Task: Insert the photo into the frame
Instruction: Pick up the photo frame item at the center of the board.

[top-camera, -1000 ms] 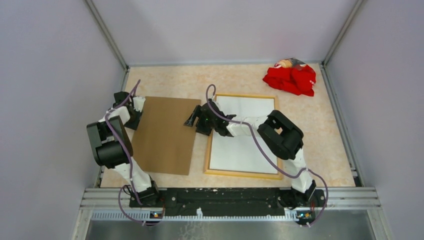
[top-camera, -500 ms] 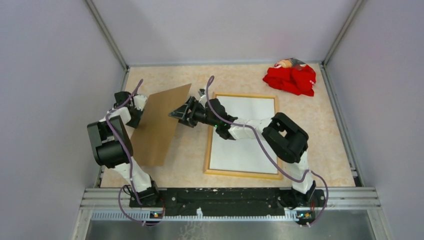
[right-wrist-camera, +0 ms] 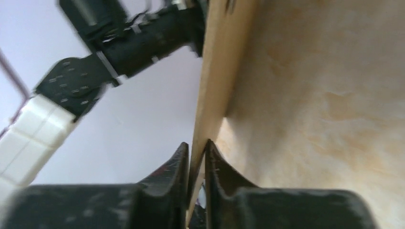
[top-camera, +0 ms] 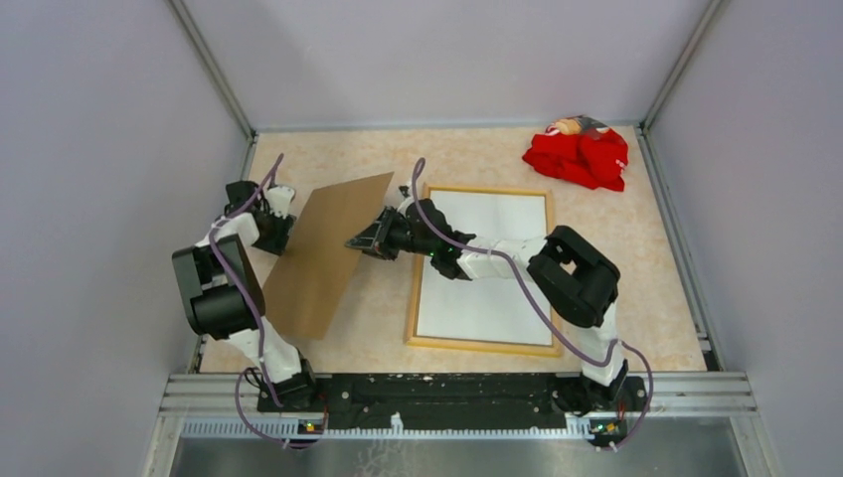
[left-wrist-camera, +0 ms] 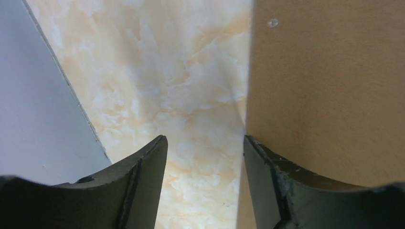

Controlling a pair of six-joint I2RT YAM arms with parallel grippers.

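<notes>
The frame [top-camera: 478, 346] lies back-up on the worktop [top-camera: 646, 258], the photo [top-camera: 482, 268] white-side-up inside it. The right pincer [right-wrist-camera: 197, 148] clamps the tilted brown board [top-camera: 323, 256] by one edge. The left pincer [left-wrist-camera: 204, 141] gapes wide beside the opposite edge. A red cloth [top-camera: 580, 157] sits in the far corner.

Pale grey walls [top-camera: 99, 119] enclose a beige marbled tabletop [top-camera: 477, 159], with metal rails [top-camera: 716, 383] along its near edge.

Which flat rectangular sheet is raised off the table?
The plain brown backing board, tilted up with its edge pinched by the right end effector; the white rectangular paper sheet lies flat inside the thin pale wooden frame.
</notes>
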